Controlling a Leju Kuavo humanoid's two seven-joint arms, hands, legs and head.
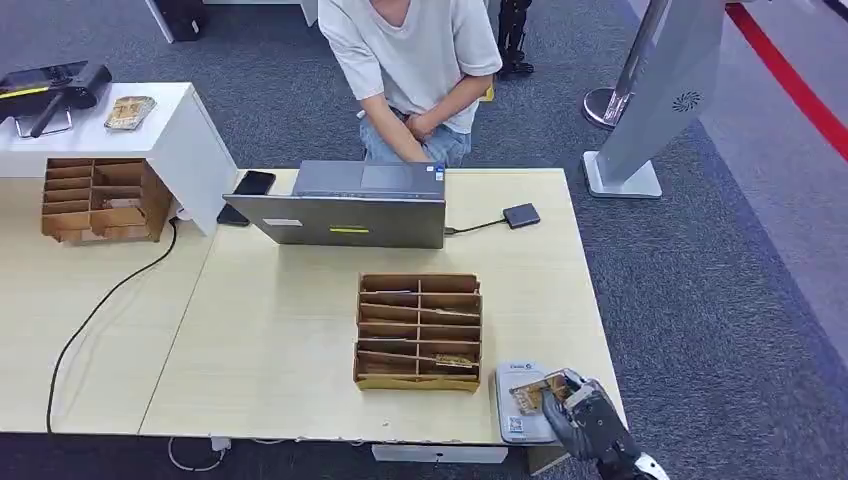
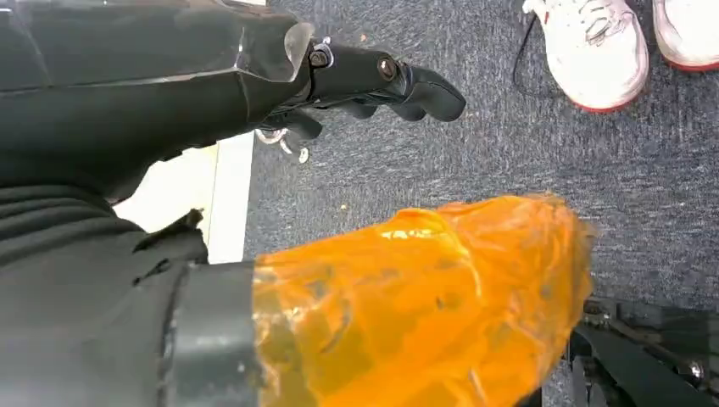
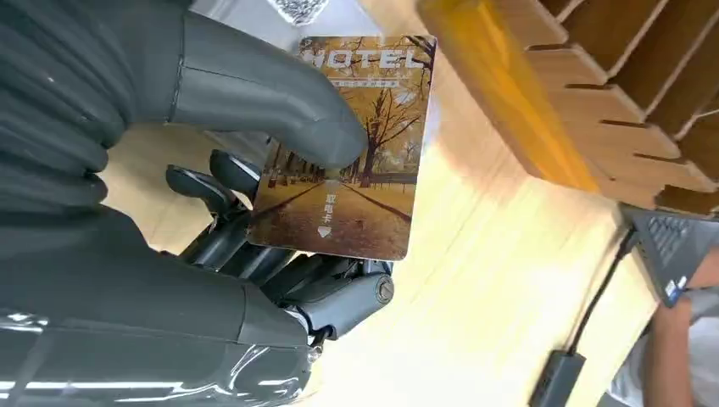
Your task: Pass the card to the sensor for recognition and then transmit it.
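Note:
My right hand (image 1: 588, 415) holds a hotel card (image 1: 530, 392) with an autumn-tree picture just over the grey-white sensor pad (image 1: 515, 428) at the table's near right edge. In the right wrist view the card (image 3: 352, 153) is pinched between the thick thumb and the darker fingers (image 3: 229, 220) behind it. My left hand (image 2: 373, 80) hangs beside the table over the carpet, fingers loosely curled and holding nothing.
A brown slotted card box (image 1: 418, 330) stands left of the sensor pad, one card lying in its front row. A laptop (image 1: 350, 205) and a small card reader (image 1: 521, 215) sit farther back. A person (image 1: 415, 70) sits behind the table. A second slotted box (image 1: 95, 198) is at far left.

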